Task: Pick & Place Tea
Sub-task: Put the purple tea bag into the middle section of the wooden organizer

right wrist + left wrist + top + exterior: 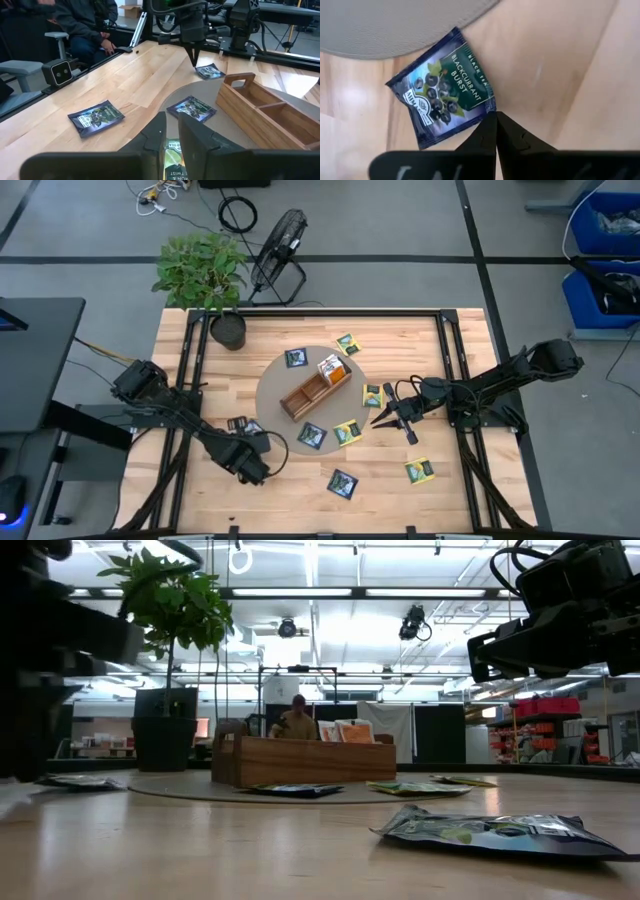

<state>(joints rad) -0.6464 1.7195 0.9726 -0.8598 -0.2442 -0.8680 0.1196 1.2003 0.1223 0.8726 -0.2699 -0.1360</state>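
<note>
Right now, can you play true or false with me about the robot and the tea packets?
1. The left gripper is shut on the corner of a navy Blackcurrant Burst packet. True.
2. The wooden tray is completely empty. False: orange-and-white packets stand in one end of it.
3. A potted plant stands at a corner of the table. True.
4. The wooden tray sits on bare wood. False: it rests on a round grey mat.
5. The right gripper is out past the table's edge. False: it hangs over the table, beside the mat.
</note>
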